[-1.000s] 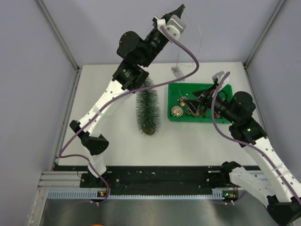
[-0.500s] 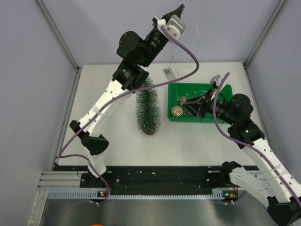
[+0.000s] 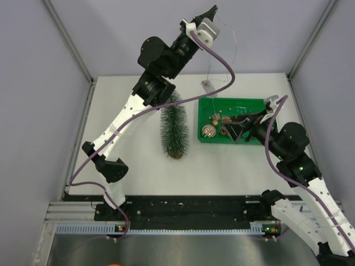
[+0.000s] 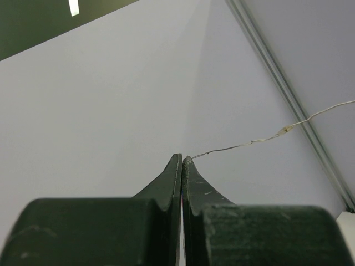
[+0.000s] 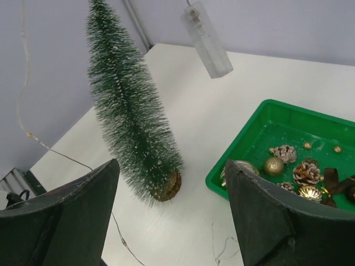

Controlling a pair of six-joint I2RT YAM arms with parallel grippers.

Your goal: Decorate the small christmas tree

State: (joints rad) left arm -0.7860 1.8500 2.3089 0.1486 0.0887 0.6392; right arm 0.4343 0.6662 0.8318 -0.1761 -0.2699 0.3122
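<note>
small christmas tree (image 3: pixel 175 132) is standing upright on its brown disc base near the middle of the white worktop (image 3: pixel 138 166), nothing hung on it as far as I can see. Just right of the tree sits the green tray (image 3: pixel 233 105) with the bits in it: a gold ball (image 3: pixel 208 131) at the end nearest the tree, plus a couple of frosted pinecones (image 5: pixel 304 173) and some smaller gold pieces.

Left claw (image 3: pixel 213 9) is way up high, behind the tree and a bit to its right, fingers pressed together and pinching the end of a thin wire (image 4: pixel 249 143). That wire droops down, and a little clear box (image 3: pixel 207 84) hangs from it behind the tree and to its right, near the tray's back corner.

Right claw (image 3: pixel 233 126) is over the tray, right of the tree, fingers spread wide apart with nothing between them. Its wrist view looks straight at the tree.
</note>
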